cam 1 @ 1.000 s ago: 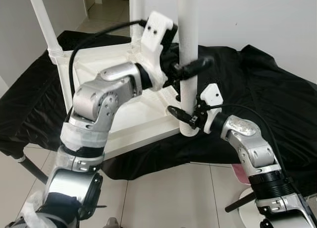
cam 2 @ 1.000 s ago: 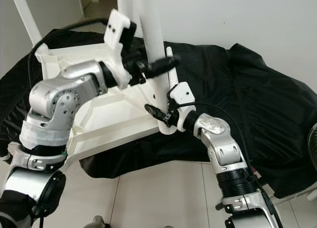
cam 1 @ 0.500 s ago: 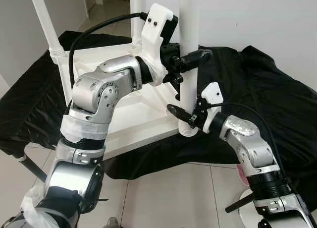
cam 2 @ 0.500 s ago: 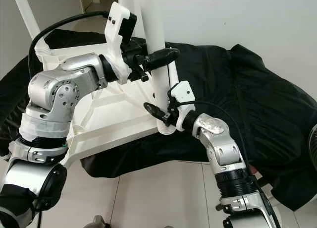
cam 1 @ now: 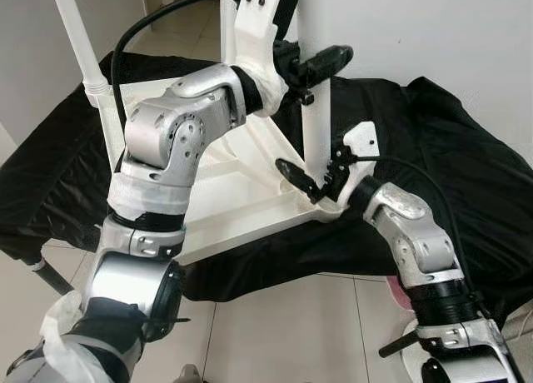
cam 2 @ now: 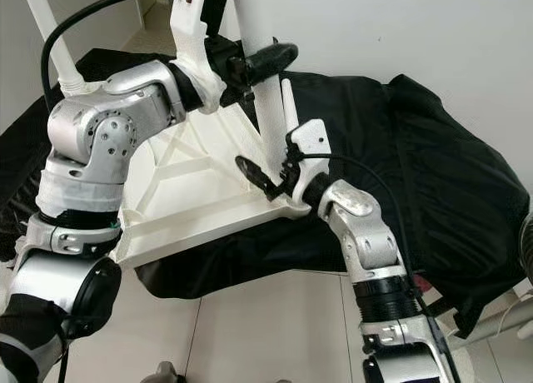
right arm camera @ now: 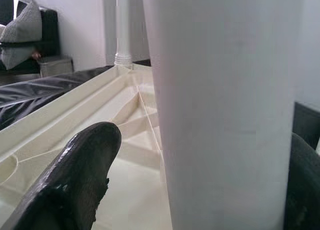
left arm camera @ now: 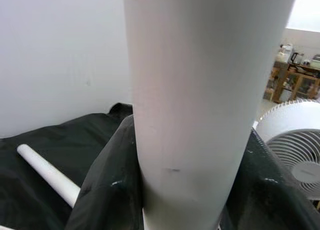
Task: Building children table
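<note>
I have the white tabletop [cam 1: 241,191] lying upside down on a black cloth [cam 1: 450,150] spread over a low platform, its ribbed underside facing up so the legs can go into the corner sockets. Two legs already stand at the far edge: one at the far left corner [cam 1: 79,33], another near the far middle [cam 1: 226,42]. A loose leg [cam 2: 289,104] lies on the cloth just beyond the tabletop.

The leg I am working on [cam 1: 315,116] stands upright at the tabletop's near right corner. My left gripper [cam 1: 312,65] is closed around it high up, fingers wrapped on either side of the tube; I judge that hold is there to keep it plumb and to turn it. My right gripper [cam 1: 312,179] sits low, right at the corner socket [cam 1: 329,206]; one black finger [right arm camera: 70,180] stands off the tube on the tabletop side with a clear gap, so I read that claw as open around the leg's base, steadying rather than clamping.

My guess is the leg is part-seated and needs pressing or twisting home; the risk is tilting it in the socket
</note>
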